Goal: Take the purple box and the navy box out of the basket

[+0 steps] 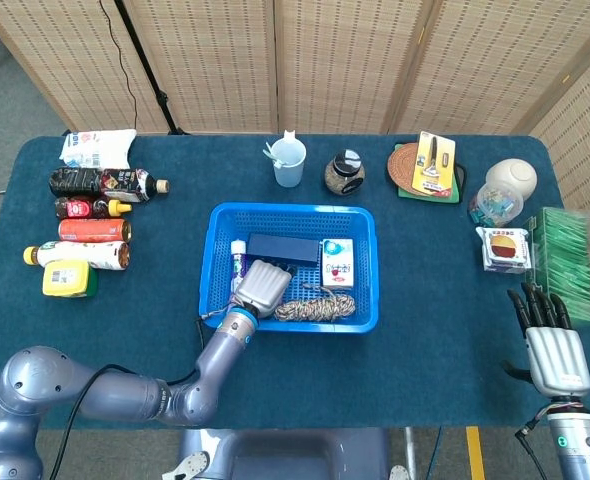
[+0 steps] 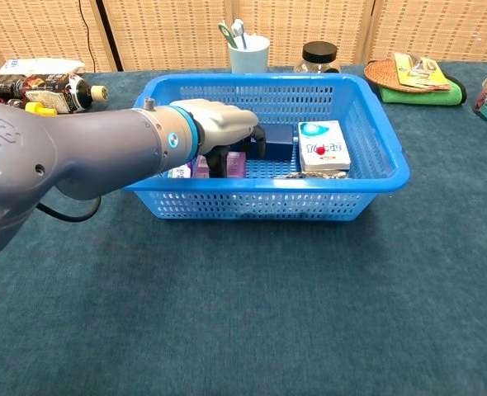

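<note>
Perforated plastic basket (image 1: pixel 365 270) (glossy)
</note>
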Robot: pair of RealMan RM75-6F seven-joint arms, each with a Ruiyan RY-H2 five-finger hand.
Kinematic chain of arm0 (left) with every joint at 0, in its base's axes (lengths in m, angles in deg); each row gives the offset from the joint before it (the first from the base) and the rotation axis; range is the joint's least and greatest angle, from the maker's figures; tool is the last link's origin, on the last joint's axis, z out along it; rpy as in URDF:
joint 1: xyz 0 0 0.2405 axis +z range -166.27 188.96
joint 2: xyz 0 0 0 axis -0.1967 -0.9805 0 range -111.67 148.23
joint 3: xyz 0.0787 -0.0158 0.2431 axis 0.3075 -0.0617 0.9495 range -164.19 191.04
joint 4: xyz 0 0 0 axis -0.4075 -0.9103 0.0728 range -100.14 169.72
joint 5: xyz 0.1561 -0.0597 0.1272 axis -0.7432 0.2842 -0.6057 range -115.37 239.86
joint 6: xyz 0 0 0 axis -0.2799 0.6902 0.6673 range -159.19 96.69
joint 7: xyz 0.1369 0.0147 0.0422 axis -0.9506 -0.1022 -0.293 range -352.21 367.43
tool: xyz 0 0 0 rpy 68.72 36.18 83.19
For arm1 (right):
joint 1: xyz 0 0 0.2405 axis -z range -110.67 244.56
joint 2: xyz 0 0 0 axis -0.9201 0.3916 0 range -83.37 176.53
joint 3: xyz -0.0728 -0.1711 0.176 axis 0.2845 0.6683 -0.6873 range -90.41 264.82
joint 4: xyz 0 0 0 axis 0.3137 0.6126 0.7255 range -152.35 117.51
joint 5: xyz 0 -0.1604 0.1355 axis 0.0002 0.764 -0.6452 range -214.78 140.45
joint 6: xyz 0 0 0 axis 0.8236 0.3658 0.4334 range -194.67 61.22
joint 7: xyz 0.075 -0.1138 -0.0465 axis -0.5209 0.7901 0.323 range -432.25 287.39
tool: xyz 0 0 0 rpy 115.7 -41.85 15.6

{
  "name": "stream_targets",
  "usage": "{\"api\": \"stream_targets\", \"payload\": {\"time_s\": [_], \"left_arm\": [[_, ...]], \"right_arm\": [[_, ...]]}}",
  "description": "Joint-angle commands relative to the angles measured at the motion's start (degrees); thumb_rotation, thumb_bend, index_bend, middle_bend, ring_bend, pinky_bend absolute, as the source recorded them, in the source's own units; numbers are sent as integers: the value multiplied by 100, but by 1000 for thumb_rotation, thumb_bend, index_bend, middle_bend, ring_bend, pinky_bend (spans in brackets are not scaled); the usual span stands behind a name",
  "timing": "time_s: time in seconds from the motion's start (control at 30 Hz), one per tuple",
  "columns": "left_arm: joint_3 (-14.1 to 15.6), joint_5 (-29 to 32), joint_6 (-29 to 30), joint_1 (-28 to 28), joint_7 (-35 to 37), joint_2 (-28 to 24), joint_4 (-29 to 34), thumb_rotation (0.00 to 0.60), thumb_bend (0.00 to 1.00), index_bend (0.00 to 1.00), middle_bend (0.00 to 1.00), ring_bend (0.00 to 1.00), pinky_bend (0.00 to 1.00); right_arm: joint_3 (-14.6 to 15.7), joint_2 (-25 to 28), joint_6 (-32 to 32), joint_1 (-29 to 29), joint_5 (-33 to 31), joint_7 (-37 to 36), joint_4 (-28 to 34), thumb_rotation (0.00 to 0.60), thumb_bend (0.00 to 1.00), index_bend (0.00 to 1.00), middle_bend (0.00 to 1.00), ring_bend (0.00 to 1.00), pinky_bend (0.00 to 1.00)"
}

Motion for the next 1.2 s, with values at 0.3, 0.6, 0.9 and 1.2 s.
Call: {"api": "stream_targets", "payload": {"time_s": [0.3, 0.6, 0.9, 1.2], "left_arm": [[-27, -140, 284, 23, -41, 169, -192, 600, 289, 429, 453, 429, 523], [-105, -410, 509, 139, -23, 144, -82, 600, 321, 466, 476, 447, 535], [-398, -859, 706, 322, 315, -278, 554, 600, 322, 466, 476, 446, 535], [-578, -1146, 1160, 546, 285, -1073, 1578, 600, 322, 466, 476, 444, 535]], "right_arm": [[8, -2, -4, -6, -7, 5, 7, 600, 0, 0, 0, 0, 0], [14, -9, -3, -13, -22, 36, 13, 600, 0, 0, 0, 0, 0], [36, -4, 1, -17, -8, 51, 44, 600, 0, 0, 0, 0, 0], [56, 16, -45, 1, 39, 48, 81, 600, 0, 0, 0, 0, 0]]}}
